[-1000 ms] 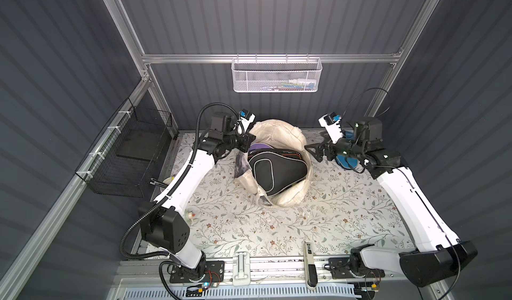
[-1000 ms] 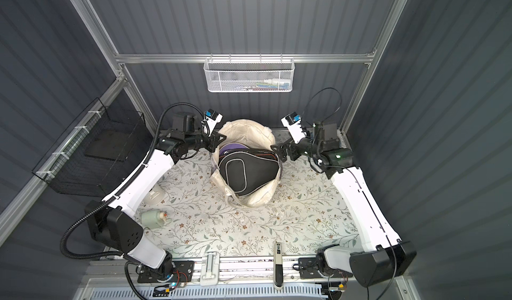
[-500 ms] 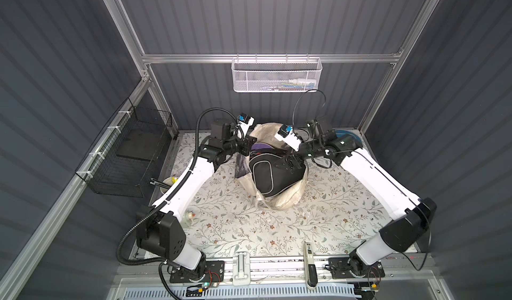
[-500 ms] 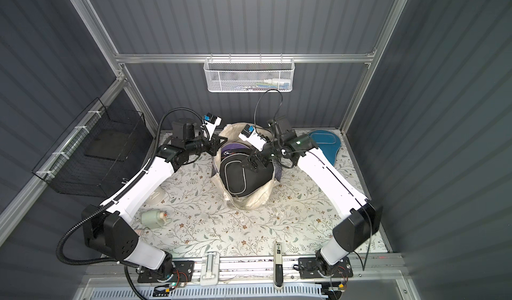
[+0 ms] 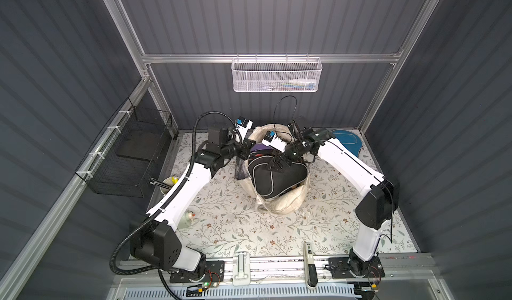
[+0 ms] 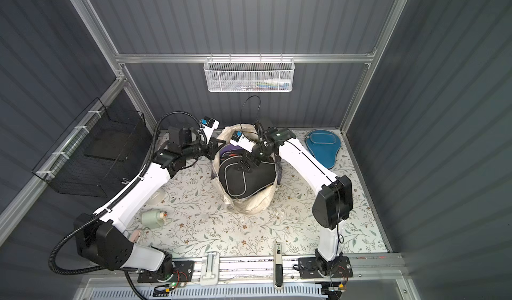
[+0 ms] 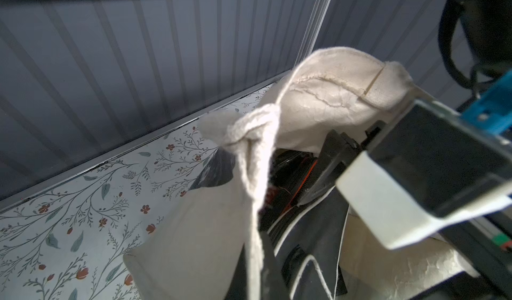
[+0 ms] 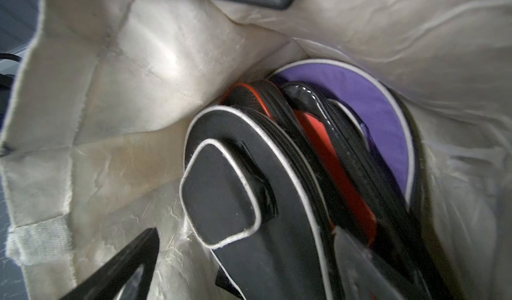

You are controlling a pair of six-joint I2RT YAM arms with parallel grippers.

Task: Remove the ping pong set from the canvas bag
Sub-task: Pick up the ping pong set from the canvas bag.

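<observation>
My left pincer (image 5: 247,151) clamps the rim of the floppy cream canvas bag (image 5: 279,210). My right pincer (image 5: 277,165) gapes empty over the black pale-piped paddle cover (image 5: 273,180), which looks light and stiffish, best gripped edgewise.

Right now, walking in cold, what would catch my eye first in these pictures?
A cream canvas bag stands on the floral table, stuffed with a black paddle cover. The left hand pinches its rim while the open right hand reaches in over the black cover. A blue paddle cover lies alone in the far right corner.
</observation>
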